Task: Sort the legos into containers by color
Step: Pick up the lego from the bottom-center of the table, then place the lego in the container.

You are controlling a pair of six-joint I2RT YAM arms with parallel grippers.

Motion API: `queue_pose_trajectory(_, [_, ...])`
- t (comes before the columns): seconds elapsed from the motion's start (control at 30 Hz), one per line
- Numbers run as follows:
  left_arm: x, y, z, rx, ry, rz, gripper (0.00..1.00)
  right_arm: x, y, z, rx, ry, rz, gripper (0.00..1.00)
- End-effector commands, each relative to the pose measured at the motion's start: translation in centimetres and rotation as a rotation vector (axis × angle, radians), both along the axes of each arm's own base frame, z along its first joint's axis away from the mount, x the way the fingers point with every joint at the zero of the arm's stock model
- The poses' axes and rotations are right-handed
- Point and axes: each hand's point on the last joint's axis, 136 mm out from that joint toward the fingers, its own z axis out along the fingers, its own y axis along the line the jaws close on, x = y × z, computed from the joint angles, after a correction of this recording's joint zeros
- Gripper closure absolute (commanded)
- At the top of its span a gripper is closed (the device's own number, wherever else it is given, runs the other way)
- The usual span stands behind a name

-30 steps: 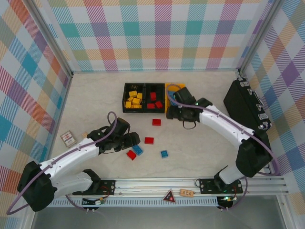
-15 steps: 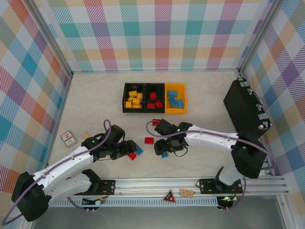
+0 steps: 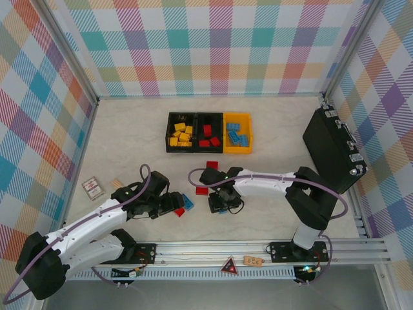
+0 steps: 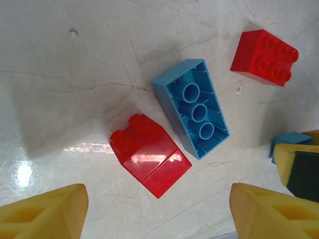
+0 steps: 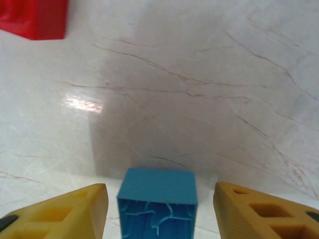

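Note:
Three joined bins stand at the back: a black one (image 3: 172, 134) with yellow legos, a black one (image 3: 208, 118) with red legos, and a yellow-orange one (image 3: 237, 119) with blue legos. Loose red bricks (image 3: 211, 165), (image 3: 202, 190) lie mid-table. My left gripper (image 3: 169, 205) (image 4: 159, 205) is open, low over the table just short of a red brick (image 4: 149, 158) that lies beside an upturned long blue brick (image 4: 191, 107). My right gripper (image 3: 222, 203) (image 5: 160, 199) is open, with its fingers on either side of a small blue brick (image 5: 157, 201) on the table.
A large black hard case (image 3: 335, 145) lies along the right wall. Small cards (image 3: 92, 187) rest at the left. The aluminium rail (image 3: 258, 248) runs along the near edge. The two grippers work close together, and a right finger (image 4: 294, 162) shows in the left wrist view.
My right arm swung from the yellow-orange bin down to the small blue brick on the table. My left gripper slid slightly nearer and settled by the red and blue bricks.

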Motion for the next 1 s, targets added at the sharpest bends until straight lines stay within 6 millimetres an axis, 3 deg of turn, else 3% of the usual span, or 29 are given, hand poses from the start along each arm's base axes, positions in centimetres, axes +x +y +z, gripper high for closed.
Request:
queue_pose_trajectory(0.0, [-0.2,0.0,-0.2,-0.001,-0.003,0.007,0.25,0.0,-0.2,0.3,-0.03,-0.005,0.005,0.56])
queue_pose_trajectory(0.1, [-0.1,-0.1,-0.2,-0.004,-0.005,0.007,0.25,0.1,-0.3,0.8,-0.033,-0.01,0.005,0.64])
queue_pose_trajectory(0.3, [0.3,-0.5,-0.1,-0.011,-0.007,0.006,0.25,0.7,-0.5,2.8,-0.019,-0.058,0.009,0.67])
queue_pose_trajectory(0.53, [1.0,-1.7,0.6,-0.029,-0.027,-0.014,0.26,3.1,-1.6,7.0,0.022,-0.158,-0.012,0.68])
queue_pose_trajectory(0.77, [2.4,-3.8,2.4,-0.046,-0.076,-0.06,0.26,9.2,-3.9,12.1,0.096,-0.292,-0.094,0.68])
queue_pose_trajectory(0.97, [3.5,-5.9,3.8,-0.072,-0.112,-0.088,0.26,15.7,-6.4,14.2,0.101,-0.379,-0.203,0.67])
